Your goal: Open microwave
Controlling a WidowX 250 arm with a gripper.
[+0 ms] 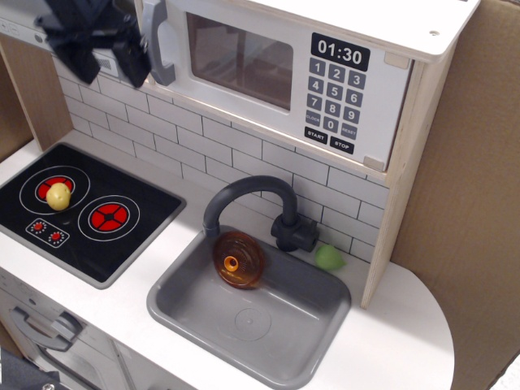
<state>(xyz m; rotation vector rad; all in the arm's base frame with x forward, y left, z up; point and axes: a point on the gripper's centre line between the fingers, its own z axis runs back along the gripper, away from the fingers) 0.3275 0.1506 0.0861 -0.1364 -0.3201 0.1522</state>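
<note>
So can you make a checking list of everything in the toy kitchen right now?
Surface: white counter, black two-ring hob, grey sink.
Job's things: pale-wood microwave, white door shut, grey bar handle untouched.
Clutter: yellow ball on hob ring; orange disc in sink; green ball behind sink.
Grippers: black gripper, fingers spread, just left of handle.
Cables: nothing seen.
Surroundings: white tiled wall, brown cardboard, grey tap.

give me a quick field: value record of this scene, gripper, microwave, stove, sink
gripper: open, raised just left of the door handle, not touching it as far as visible
microwave: door shut, clock reads 01:30
handle: grey vertical bar, left edge of door
stove: small yellow item on left burner
sink: orange disc inside
counter: green ball behind sink
</note>
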